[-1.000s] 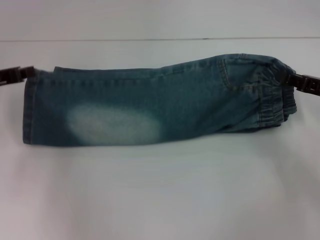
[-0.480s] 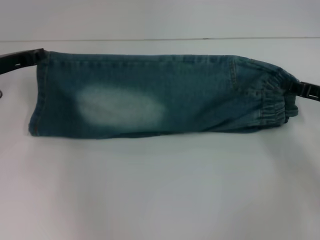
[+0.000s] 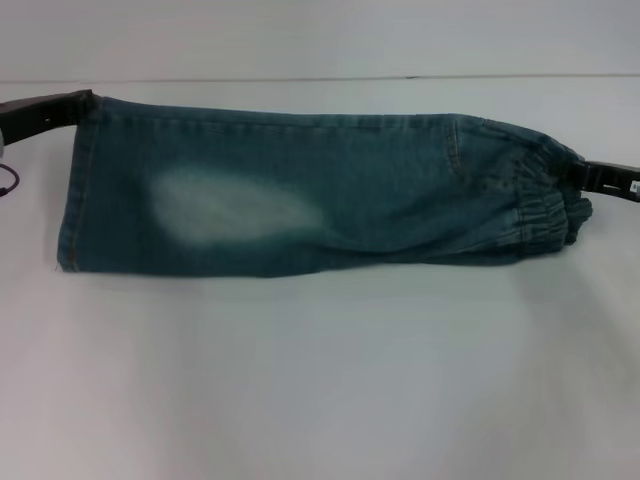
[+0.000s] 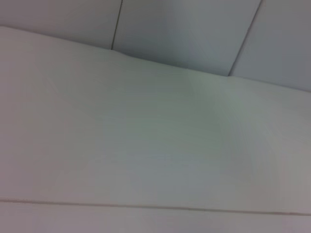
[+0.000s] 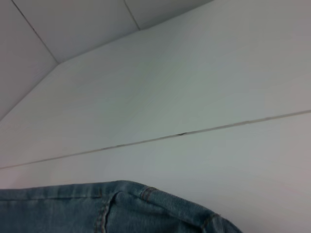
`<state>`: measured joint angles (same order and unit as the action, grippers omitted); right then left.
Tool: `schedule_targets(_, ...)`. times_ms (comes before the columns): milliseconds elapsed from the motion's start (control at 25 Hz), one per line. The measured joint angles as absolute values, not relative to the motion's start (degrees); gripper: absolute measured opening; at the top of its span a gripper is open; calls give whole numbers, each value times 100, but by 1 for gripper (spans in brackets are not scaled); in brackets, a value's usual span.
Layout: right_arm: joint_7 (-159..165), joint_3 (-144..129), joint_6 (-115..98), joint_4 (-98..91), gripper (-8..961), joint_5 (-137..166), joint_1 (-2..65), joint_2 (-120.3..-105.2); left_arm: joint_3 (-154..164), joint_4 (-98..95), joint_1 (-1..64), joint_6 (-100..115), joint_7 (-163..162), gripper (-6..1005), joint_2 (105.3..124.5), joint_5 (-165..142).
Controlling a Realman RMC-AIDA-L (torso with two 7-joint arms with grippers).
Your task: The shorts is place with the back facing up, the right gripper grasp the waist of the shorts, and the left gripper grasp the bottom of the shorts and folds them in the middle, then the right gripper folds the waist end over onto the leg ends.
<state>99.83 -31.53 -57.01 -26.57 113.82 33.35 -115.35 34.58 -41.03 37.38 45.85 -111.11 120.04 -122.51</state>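
Blue denim shorts with a pale bleached oval patch (image 3: 300, 195) are folded lengthwise into one long band lying left–right across the white tabletop (image 3: 320, 380). Leg hems sit at the left end, gathered elastic waist (image 3: 545, 205) at the right end.

Changes over the last second:
- Band's far edge was slanted with the left far corner sagging low; now it runs nearly straight from left to right, cloth pulled taut and flatter.
- Left far corner has risen toward the far side of the table.
- Half a second back it looked almost the same as now, only small settling since.

Left gripper (image 3: 72, 103): dark fingers pinching the far left corner of the leg end, at the left edge of the head view. Its wrist view shows only table and wall, no cloth.

Right gripper (image 3: 585, 176): dark fingers clamped on the waistband at the right end. Its wrist view shows a strip of denim seam (image 5: 121, 206) close under the camera, consistent with a hold on the waist.

My read: the lengthwise fold is effectively done, both arms are tensioning and laying it out. Near edge rests on the table; I can't tell if the far edge is fully down.

Next stage would call for the left side letting go, then the right carrying the waist leftward over the leg hems. Risk: the bunched waist is bulky and the layers could slip apart mid-carry.
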Motion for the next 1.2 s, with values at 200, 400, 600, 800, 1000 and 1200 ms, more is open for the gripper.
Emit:
schedule_targets(200, 10055, -3321, -5698, -2658, 63, 11385, 3385, -11518, 3414, -3934, 3792, 4505, -11086, 37, 11969, -12253)
schedule_targets(400, 10110, -3384, -5691, -2684, 66, 11388, 3388, -11525, 3431, -3944, 3795, 4381, -11075, 73, 11999, -12247)
schedule_targets(600, 10115, -3356, -5658, -2704, 202, 11389, 3357, -11528, 3443, -3938, 3762, 4359, -11000, 212, 12018, -12129)
schedule_targets(800, 10173, -3230, -5849, -2728, 413, 11333, 3274, -11443, 3434, -3964, 3626, 4709, -10725, 400, 12032, -11813)
schedule_targets(1000, 10549, -3149, -6494, -3028, 656, 11330, 3146, -11236, 3407, -4061, 3392, 5607, -10241, 593, 12016, -11518)
schedule_targets(1200, 11091, -3193, -7402, -3586, 854, 11500, 3045, -10984, 3403, -4243, 3159, 7189, -9675, 852, 12011, -11520)
